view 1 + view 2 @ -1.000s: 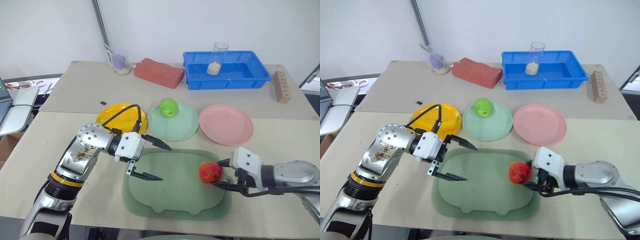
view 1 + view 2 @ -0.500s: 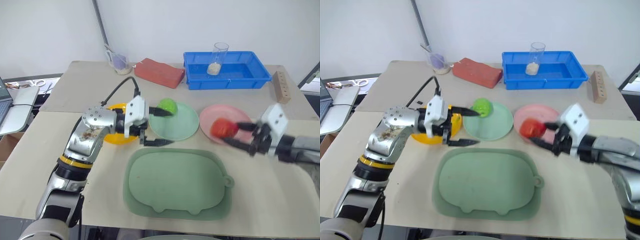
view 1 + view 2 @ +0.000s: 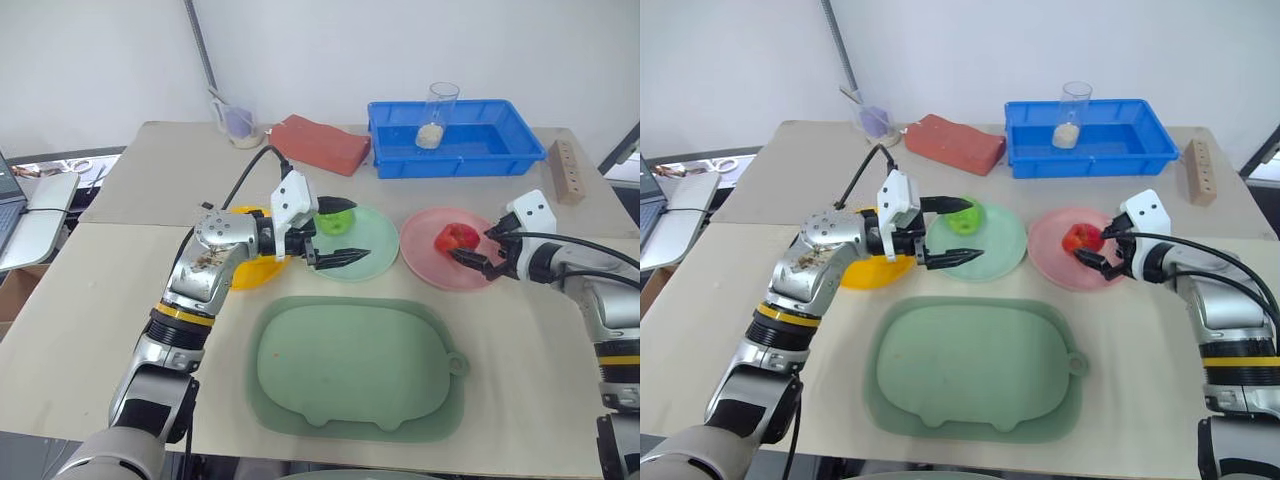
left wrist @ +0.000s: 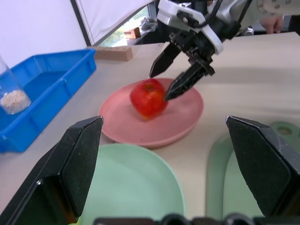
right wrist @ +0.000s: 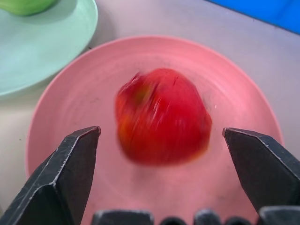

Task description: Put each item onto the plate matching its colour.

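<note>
Tabletop: red apple [image 3: 457, 237] sits mid pink plate [image 3: 430, 268], right gripper [image 3: 482, 247] wide around it; left gripper [image 3: 343, 231] wide over green plate [image 3: 372, 262]

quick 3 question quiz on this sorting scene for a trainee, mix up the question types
1. True or false: the red apple lies on the pink plate.
2. Which fruit sits on the mint green plate? A banana, B green apple, C red apple.
3. Fill in: the right gripper beside the red apple is ____ (open or shut).

Key
1. True.
2. B: the green apple sits there, by the left gripper.
3. Open: its fingers stand apart on either side of the apple.
</note>
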Available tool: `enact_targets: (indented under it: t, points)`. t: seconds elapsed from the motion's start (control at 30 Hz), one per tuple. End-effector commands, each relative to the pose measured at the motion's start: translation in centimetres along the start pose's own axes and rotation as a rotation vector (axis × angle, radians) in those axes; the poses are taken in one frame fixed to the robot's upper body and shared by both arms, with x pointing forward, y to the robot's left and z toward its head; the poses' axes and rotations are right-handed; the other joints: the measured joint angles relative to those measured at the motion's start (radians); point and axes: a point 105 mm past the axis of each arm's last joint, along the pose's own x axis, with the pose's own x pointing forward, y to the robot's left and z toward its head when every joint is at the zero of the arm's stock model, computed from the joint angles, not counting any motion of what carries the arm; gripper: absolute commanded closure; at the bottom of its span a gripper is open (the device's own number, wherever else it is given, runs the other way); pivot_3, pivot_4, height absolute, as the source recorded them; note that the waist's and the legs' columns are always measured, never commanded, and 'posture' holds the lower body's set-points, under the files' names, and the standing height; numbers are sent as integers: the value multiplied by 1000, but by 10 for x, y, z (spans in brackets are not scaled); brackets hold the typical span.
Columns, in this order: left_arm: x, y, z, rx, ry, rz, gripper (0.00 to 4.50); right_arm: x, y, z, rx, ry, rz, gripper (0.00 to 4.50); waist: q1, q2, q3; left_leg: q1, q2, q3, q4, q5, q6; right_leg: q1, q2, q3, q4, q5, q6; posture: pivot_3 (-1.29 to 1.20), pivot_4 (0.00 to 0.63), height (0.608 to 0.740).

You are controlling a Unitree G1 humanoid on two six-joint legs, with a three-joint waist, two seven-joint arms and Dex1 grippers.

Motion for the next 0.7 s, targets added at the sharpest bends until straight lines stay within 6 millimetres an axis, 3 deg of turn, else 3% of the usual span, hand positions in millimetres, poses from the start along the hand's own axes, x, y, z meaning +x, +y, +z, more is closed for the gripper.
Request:
enact_targets:
  t: [0.03, 0.17, 0.27, 0.33, 0.4, 0.43, 0.5, 0.57, 0.7]
  points:
    - [-12, 6, 10, 23, -11, 50, 0, -17, -4, 19, -34, -76, -6, 24, 1, 0, 0, 0, 0, 0, 0, 0, 0, 0, 0, 0, 0, 0, 0, 0, 150, 740]
    - [-37, 28, 10, -57, -4, 205, 0, -38, -13, 36, 12, -192, -62, 24, 0, 0, 0, 0, 0, 0, 1, 0, 0, 0, 0, 0, 0, 0, 0, 0, 150, 740]
    - [-73, 64, 7, -72, 13, 475, 0, -56, -30, 39, 42, -266, -179, 24, -1, 0, 0, 0, 0, 0, 1, 0, 0, 0, 0, 0, 1, 0, 0, 0, 150, 740]
    - [-118, 96, -5, -69, 69, 759, 0, -65, -52, 23, 39, -273, -346, 24, -1, -1, 0, 1, 1, 0, 0, 0, 0, 1, 0, 0, 1, 0, 0, 0, 150, 740]
    - [-154, 112, -15, -60, 109, 961, 0, -70, -65, 8, 22, -265, -457, 24, -3, -2, 0, 4, 1, 0, -1, 0, 0, 2, 0, 0, 0, 0, 0, 0, 150, 740]
    - [-186, 120, -22, -63, 127, 1117, 0, -71, -72, -5, 18, -256, -526, 24, -3, -2, 0, 4, 1, 0, -1, 0, 0, 2, 0, 0, 0, 0, 0, 0, 150, 740]
    - [-245, 122, -40, -85, 164, 1374, 0, -74, -83, -26, 54, -259, -654, 24, -9, -1, 0, 4, 1, 0, -2, 0, 0, 1, 0, 0, 1, 0, 0, 0, 150, 740]
    - [-285, 112, -58, -113, 200, 1534, 0, -77, -93, -40, 72, -258, -758, 24, -13, -1, 0, 5, 1, 1, -3, 0, 0, 0, 0, 1, 1, 0, 0, 0, 150, 740]
    - [-331, 88, -86, -163, 271, 1703, 0, -75, -103, -58, 125, -270, -871, 24, -10, 1, -1, 8, 0, 2, -7, 1, -2, 0, -2, 1, 1, 0, 0, 0, 150, 740]
